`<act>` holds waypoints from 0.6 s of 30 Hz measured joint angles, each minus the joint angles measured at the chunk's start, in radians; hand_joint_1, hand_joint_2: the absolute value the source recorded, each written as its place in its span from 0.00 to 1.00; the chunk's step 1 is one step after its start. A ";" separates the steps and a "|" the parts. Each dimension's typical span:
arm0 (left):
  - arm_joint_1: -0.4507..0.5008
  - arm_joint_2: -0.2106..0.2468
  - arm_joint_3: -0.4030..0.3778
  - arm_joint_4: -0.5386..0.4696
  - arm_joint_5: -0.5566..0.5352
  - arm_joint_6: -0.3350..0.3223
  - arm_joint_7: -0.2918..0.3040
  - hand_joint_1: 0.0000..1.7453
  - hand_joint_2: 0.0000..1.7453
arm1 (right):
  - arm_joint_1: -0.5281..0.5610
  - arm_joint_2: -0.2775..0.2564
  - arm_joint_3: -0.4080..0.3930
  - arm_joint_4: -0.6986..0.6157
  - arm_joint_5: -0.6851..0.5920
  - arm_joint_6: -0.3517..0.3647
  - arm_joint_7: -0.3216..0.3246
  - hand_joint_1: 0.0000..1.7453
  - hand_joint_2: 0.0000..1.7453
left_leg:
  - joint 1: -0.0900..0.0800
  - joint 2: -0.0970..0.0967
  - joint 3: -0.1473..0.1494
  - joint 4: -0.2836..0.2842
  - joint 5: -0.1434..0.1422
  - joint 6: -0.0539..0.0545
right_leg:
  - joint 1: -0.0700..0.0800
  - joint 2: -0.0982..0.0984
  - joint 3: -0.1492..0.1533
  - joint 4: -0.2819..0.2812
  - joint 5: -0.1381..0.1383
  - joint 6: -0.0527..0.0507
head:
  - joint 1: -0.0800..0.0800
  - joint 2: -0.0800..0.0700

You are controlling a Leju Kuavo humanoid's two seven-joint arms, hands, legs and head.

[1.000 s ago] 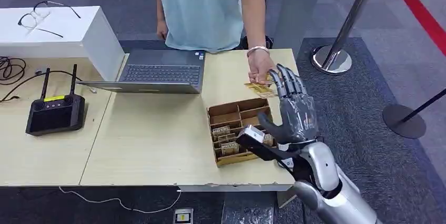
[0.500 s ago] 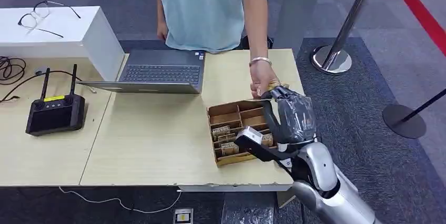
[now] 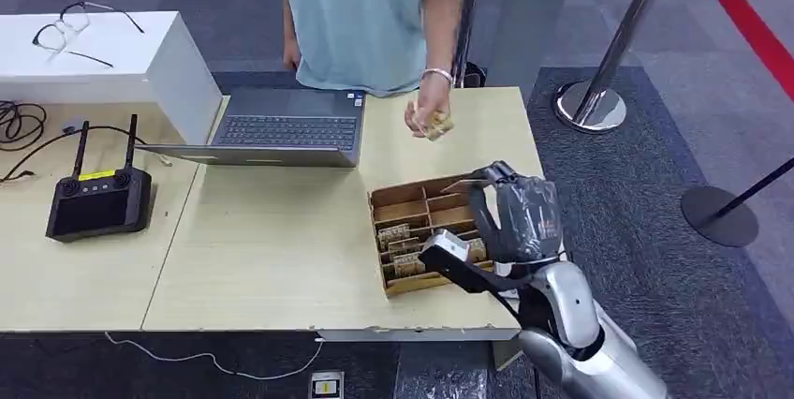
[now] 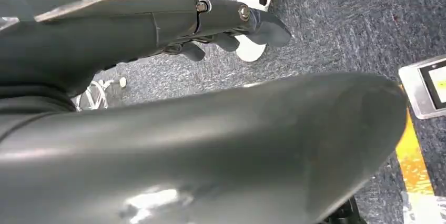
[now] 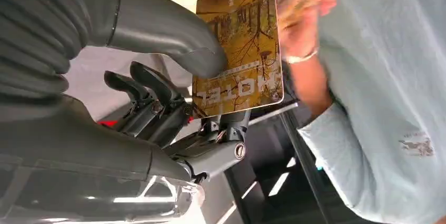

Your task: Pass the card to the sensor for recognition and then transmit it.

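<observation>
My right hand hovers over the right end of the cardboard compartment box, fingers curled. In the right wrist view it pinches a gold printed card between the thumb and the darker fingers. A person in a light blue shirt stands behind the table. That person's hand is raised above the table's far side with yellowish cards in it. My left hand hangs over grey carpet with nothing in it.
A laptop lies open at the back of the wooden table. A black controller with antennas sits at the left, a white box with glasses behind it. A stanchion base stands right of the table.
My right hand's fingers went from spread upright to curled around the card the person held out. The person's hand then drew back and left, away from my hand.
</observation>
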 joint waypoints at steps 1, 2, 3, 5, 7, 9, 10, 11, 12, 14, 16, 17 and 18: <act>0.000 0.000 0.000 0.000 0.000 0.001 0.000 0.00 0.00 | 0.003 0.000 -0.002 0.000 0.000 -0.003 0.003 1.00 1.00 | 0.000 0.000 0.000 0.000 0.000 0.000 | 0.000 0.000 0.000 0.000 0.000 0.000 | 0.000 0.000; 0.000 0.000 0.000 0.000 0.000 0.001 0.000 0.00 0.00 | 0.006 -0.001 -0.003 0.000 0.000 -0.007 0.005 1.00 1.00 | 0.000 0.000 0.000 0.000 0.000 0.000 | 0.000 0.000 0.000 0.000 0.000 0.000 | 0.000 0.000; 0.000 0.000 0.000 0.000 0.000 0.002 0.000 0.00 0.00 | 0.008 -0.002 -0.006 0.000 0.000 -0.010 0.006 1.00 1.00 | 0.000 0.000 0.000 0.000 0.000 0.000 | 0.000 0.000 0.000 0.000 0.000 0.000 | 0.000 0.000; 0.000 0.000 0.000 0.000 0.000 0.002 0.000 0.00 0.00 | 0.014 -0.004 -0.010 0.000 0.011 -0.011 0.010 1.00 1.00 | 0.000 0.000 0.000 0.000 0.000 0.000 | 0.000 0.000 0.000 0.000 0.000 0.000 | 0.000 0.000; 0.000 0.000 0.000 0.000 -0.002 0.002 0.000 0.00 0.00 | 0.030 -0.008 -0.021 0.000 0.038 -0.009 0.021 1.00 1.00 | 0.000 0.000 0.000 0.000 0.000 0.000 | 0.000 0.000 0.000 0.000 0.000 0.000 | 0.000 0.000; 0.001 0.000 0.000 0.000 -0.004 0.002 0.000 0.00 0.00 | 0.046 -0.013 -0.031 0.000 0.068 -0.005 0.031 1.00 1.00 | 0.000 0.000 0.000 0.000 0.000 0.000 | 0.000 0.000 0.000 0.000 0.000 0.000 | 0.000 0.000; 0.001 0.000 0.000 0.000 -0.005 0.002 0.002 0.00 0.00 | 0.053 -0.017 -0.035 0.000 0.075 -0.004 0.034 1.00 1.00 | 0.000 0.000 0.000 0.000 0.000 0.000 | 0.000 0.000 0.000 0.000 0.000 0.000 | 0.000 0.000; 0.001 0.000 0.000 0.000 -0.006 0.002 0.003 0.00 0.00 | 0.061 -0.020 -0.040 0.000 0.093 0.001 0.042 1.00 1.00 | 0.000 0.000 0.000 0.000 0.000 0.000 | 0.000 0.000 0.000 0.000 0.000 0.000 | 0.000 0.000; 0.001 0.000 0.000 0.000 -0.006 0.003 0.003 0.00 0.00 | 0.071 -0.023 -0.047 0.000 0.113 0.010 0.052 1.00 1.00 | 0.000 0.000 0.000 0.000 0.000 0.000 | 0.000 0.000 0.000 0.000 0.000 0.000 | 0.000 0.000; 0.002 0.001 -0.001 0.000 -0.007 0.004 0.003 0.00 0.00 | 0.097 -0.032 -0.063 0.000 0.146 0.022 0.064 1.00 1.00 | 0.000 0.000 0.000 0.000 0.000 0.000 | 0.000 0.000 0.000 0.000 0.000 0.000 | 0.000 0.000; 0.002 0.002 -0.001 0.000 -0.009 0.004 0.003 0.00 0.00 | 0.115 -0.041 -0.078 0.000 0.162 0.027 0.073 1.00 1.00 | 0.000 0.001 0.000 0.000 0.000 0.000 | 0.000 0.000 0.000 0.000 0.000 0.000 | 0.000 0.000; 0.002 0.003 -0.002 0.000 -0.010 0.004 0.005 0.00 0.00 | 0.123 -0.045 -0.085 0.000 0.171 0.030 0.077 1.00 1.00 | 0.000 0.001 0.000 0.000 0.000 0.000 | 0.000 0.000 0.000 0.000 0.000 0.000 | 0.000 0.000; 0.002 0.003 -0.002 0.000 -0.011 0.004 0.006 0.00 0.00 | 0.131 -0.048 -0.091 0.000 0.177 0.030 0.079 1.00 1.00 | 0.000 0.000 0.000 0.000 0.000 0.000 | 0.000 0.000 0.000 0.000 0.000 0.000 | 0.000 0.000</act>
